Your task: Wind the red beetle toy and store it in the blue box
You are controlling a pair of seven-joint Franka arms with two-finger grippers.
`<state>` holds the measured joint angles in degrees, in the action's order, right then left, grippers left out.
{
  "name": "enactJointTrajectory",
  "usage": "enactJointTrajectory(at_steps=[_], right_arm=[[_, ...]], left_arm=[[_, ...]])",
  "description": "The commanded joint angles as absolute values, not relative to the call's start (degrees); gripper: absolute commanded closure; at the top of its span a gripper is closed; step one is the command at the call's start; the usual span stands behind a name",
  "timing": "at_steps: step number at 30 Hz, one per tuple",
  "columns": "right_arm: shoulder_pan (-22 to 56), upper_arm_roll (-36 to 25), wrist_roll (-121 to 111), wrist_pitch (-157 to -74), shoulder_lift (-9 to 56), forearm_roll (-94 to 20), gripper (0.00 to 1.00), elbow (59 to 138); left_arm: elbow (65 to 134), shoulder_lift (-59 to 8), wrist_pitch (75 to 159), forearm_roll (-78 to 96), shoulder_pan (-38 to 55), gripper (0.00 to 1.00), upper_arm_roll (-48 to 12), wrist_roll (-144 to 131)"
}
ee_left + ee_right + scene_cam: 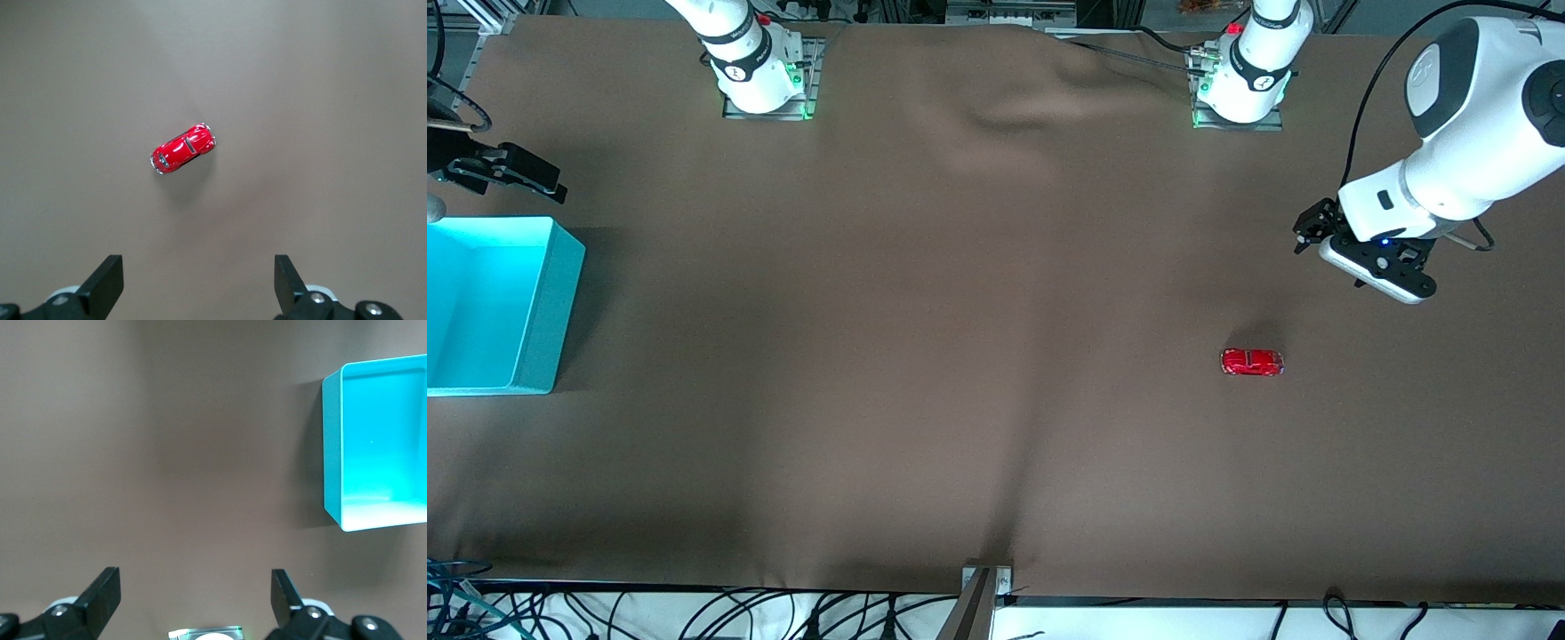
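Two arms, and only one is placed for the pick: the red beetle toy (1252, 362) sits on the brown surface (960, 356) toward the left arm's end, and the left gripper (1325, 233) hangs over the cloth near it, on the side toward the robots' bases. Its fingers (107, 280) are spread wide and hold nothing. In the left wrist view the car (183, 148) lies ahead of the fingertips, off centre between them, its long axis slanted across the gap rather than square to it, so I judge a wrist turn is needed before descending. In the front view its length runs along the table. The right gripper (503, 173) waits, released and empty, beside the blue box (551, 302) at the right arm's end, well apart from the toy. No readable writing or brand shows on toy or box
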<state>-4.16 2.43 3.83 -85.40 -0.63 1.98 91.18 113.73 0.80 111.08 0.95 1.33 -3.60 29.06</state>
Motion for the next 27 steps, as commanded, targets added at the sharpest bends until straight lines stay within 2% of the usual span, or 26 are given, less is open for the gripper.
enactJointTrajectory(at_steps=[1, 13, 27], right_arm=[[-4.13, 2.29, 3.87, -84.9, -0.79, 1.67, 0.0, 90.97], [-4.13, 2.29, 3.87, -84.9, -0.53, 1.67, 0.0, 91.05], [-4.22, 2.29, 3.87, -84.81, -0.44, 1.41, 0.0, 91.41]], left_arm=[[114.7, -1.31, 114.52, -0.09, 0.62, 0.0, -4.04, 41.2], [118.83, -8.43, 128.05, -0.26, -0.7, 0.0, -4.04, 60.29], [118.74, -18.72, 137.02, -3.96, -0.44, 0.0, -4.13, 76.99]])
